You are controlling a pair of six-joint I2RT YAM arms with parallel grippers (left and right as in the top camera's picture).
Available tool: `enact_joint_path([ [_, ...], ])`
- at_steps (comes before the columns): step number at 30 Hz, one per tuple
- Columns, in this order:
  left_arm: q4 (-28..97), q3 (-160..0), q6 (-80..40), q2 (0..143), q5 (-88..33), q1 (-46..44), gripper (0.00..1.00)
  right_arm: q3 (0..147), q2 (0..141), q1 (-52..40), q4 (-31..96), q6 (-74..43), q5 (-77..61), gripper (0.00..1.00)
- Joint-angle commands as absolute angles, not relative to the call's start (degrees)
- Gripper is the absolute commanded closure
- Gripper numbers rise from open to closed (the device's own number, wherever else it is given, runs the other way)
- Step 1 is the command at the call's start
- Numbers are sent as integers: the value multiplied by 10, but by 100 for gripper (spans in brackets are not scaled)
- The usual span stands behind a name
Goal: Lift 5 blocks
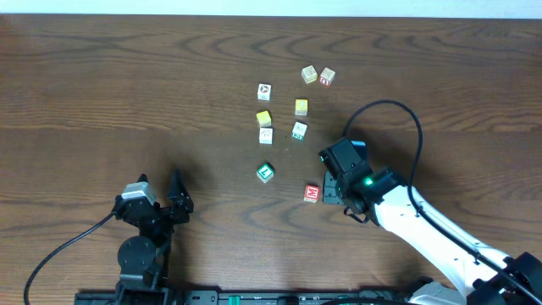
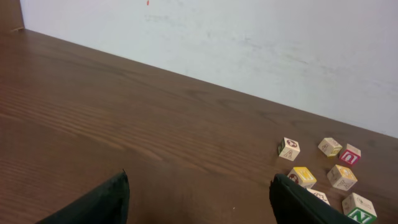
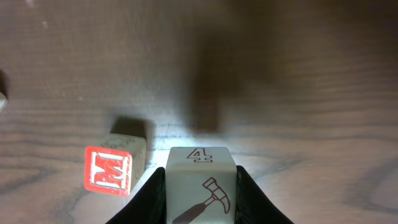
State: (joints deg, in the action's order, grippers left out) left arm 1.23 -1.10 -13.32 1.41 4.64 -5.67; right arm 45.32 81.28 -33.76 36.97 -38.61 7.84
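Between the fingers [image 3: 148,200] of my right gripper [image 3: 200,186] sits a whitish block [image 3: 200,167] printed with a four and a hammer. Both pads are clamped on its sides, and the grip looks square. I can't tell from the wrist view whether it's clear of the table [image 3: 298,93]. It looms large against its neighbour, so my guess is it's just off the wood.

Just off the finger on the left of that view, the red M block [image 3: 111,169] rests on the table, near but not touching. Farther out ahead of the fingers, from overhead, the green block [image 1: 266,173] lies alone. Beyond it is a loose cluster: a pale block [image 1: 266,135], a green-marked block [image 1: 299,130], two yellow blocks [image 1: 263,119] and a few more past those, all flat on the wood.

On progress, I'd call it one lift in hand, with red, green and the pale ones waiting. Nothing tells me which of them have already had their turn.

As for pose, my right arm [image 1: 423,224] slants in from the near right corner. Its wrist is tipped down over the catch, and its cable [image 1: 398,106] loops high behind. My left gripper [image 1: 159,188] sits back by its base with its fingers spread wide on nothing, well apart from every block.
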Motion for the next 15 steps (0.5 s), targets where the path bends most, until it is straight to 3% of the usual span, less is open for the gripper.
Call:
enact_joint_path([
  [1,38,-2,-132,15,56,-58,28,436,814,-335,354,-405,42,78],
  [15,38,-2,-132,15,56,-57,28,423,814,-362,331,-350,40,80],
])
